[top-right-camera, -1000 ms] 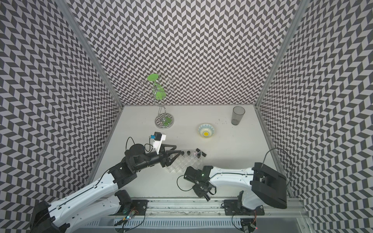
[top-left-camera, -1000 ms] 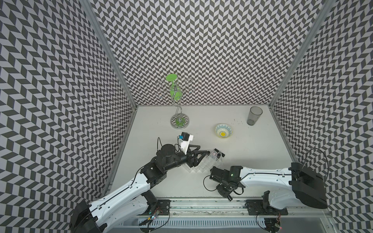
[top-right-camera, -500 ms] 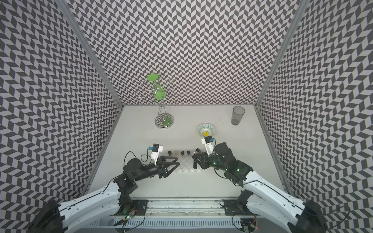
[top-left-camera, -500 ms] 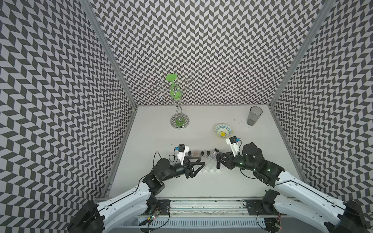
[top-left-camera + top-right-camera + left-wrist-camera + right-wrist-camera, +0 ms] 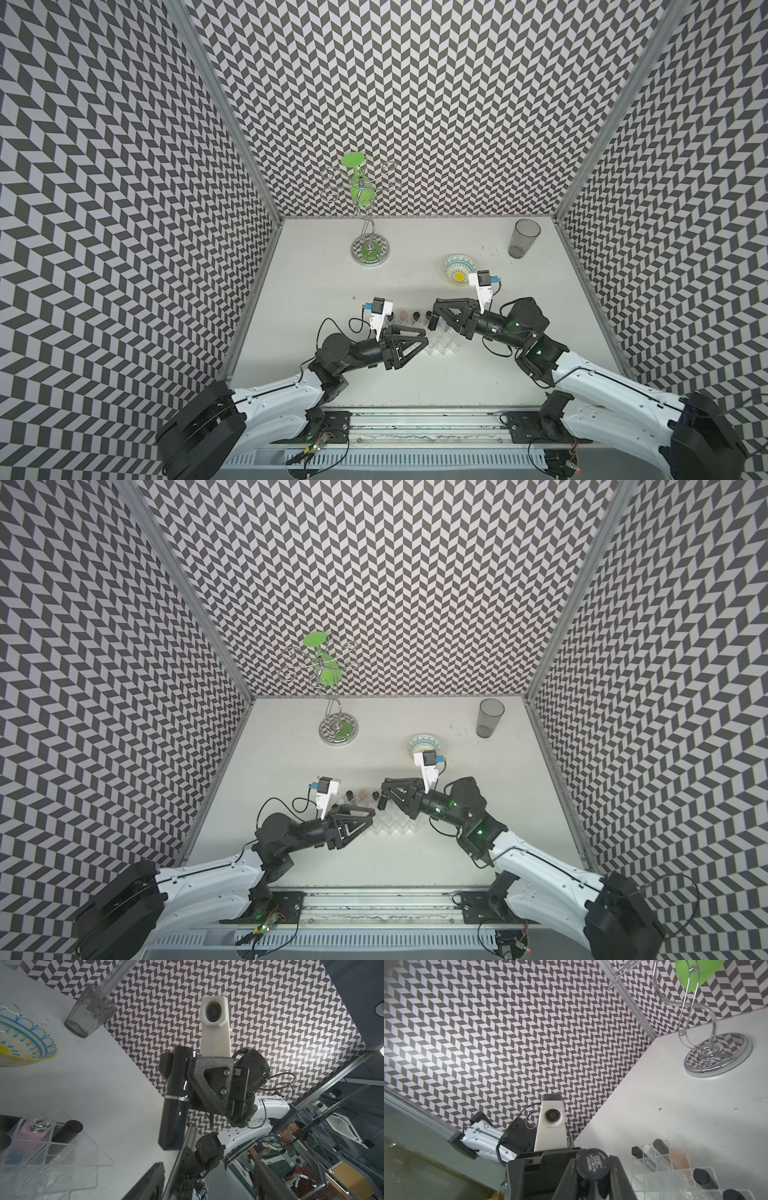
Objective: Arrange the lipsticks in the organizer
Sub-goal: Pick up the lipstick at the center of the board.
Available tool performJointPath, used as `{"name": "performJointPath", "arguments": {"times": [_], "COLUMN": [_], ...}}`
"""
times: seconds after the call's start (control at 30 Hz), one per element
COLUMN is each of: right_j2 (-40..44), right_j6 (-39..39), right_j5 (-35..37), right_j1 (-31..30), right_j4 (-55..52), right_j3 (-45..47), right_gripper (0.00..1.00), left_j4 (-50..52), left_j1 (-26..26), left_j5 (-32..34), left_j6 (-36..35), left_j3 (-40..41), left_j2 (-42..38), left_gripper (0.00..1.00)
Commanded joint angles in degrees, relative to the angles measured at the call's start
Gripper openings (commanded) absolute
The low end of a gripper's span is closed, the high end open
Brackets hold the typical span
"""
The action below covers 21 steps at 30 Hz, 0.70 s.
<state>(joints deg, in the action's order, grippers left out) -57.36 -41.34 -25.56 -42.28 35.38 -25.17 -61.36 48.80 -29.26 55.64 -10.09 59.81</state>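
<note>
Jaws of right gripper (image 5: 434, 321) pinch black lipstick (image 5: 174, 1103) by upper half, tube hanging upright above organizer (image 5: 442, 347) back row, near tabletop middle. Left gripper (image 5: 427, 336) spread wide, empty, at organizer's left end. Tube likely light, stiff, glossy, slippery: grip mid-body, squarely.

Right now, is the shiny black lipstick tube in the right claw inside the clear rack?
Out: the right gripper holds the black lipstick tube apart from the clear rack.
</note>
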Motion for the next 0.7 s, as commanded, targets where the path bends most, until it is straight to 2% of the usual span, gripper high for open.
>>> {"name": "performJointPath", "arguments": {"times": [0.0,0.1,0.3,0.47,0.67], "right_j2": [-0.47,-0.45,-2.36,-3.53,-3.19], "right_j6": [-1.72,0.61,0.73,1.52,1.64], "right_j5": [-1.01,1.27,1.15,1.87,2.53], "right_j1": [-0.89,-1.90,-2.58,-3.32,-3.64], "right_j4": [12.15,9.96,13.40,13.67,13.75], "right_j3": [0.75,-0.08,0.57,0.12,0.94], "right_gripper": [0.09,0.09,0.10,0.10,0.11], "left_j4": [-5.46,-8.18,-13.11,-15.25,-13.33], "left_j1": [0.08,0.12,0.20,0.16,0.05], "left_j5": [-1.15,0.19,1.86,0.23,3.00], "left_j6": [1.03,1.15,2.44,3.37,1.58], "left_j3": [-1.70,-1.17,-0.64,-1.74,-1.67], "left_j2": [2.24,3.29,5.23,8.55,8.14], "left_gripper": [0.71,0.65,0.55,0.54,0.53]}}
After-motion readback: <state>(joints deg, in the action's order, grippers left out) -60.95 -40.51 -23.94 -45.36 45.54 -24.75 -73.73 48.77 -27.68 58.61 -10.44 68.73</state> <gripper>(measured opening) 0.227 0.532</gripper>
